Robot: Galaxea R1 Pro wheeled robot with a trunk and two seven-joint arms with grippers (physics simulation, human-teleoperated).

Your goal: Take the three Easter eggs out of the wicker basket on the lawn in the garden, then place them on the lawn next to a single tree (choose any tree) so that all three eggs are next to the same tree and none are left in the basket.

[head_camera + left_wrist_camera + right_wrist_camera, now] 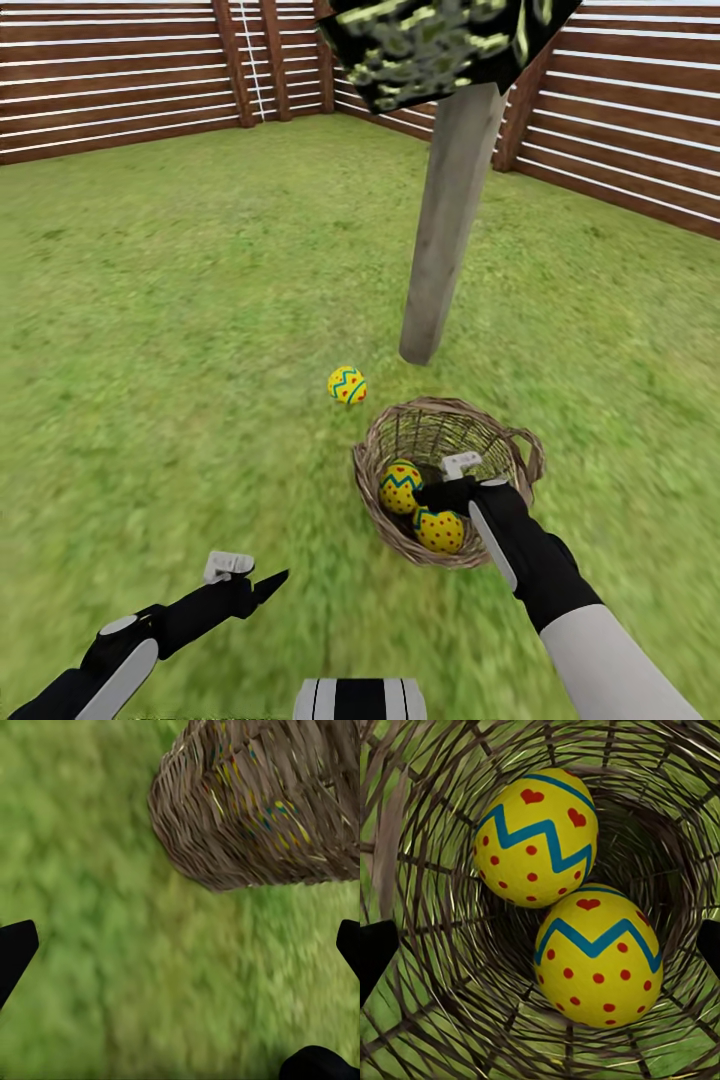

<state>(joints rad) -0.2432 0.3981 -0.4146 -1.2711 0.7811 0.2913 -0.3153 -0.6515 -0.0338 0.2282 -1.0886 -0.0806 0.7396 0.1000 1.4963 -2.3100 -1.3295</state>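
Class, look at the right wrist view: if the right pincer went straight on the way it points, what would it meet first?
Probably the nearer Easter egg, lying against the second egg inside the wicker basket; the right pincer is open.

1. A brown wooden fence of horizontal slats [120, 90] runs along the far side, pale gaps showing between the boards.
2. It meets a second stretch of the same fence [640, 130] at a far corner, behind dark upright posts [235, 70].
3. The ground is mottled green grass [150, 330], flat and evenly lit, blurring toward the near edge.
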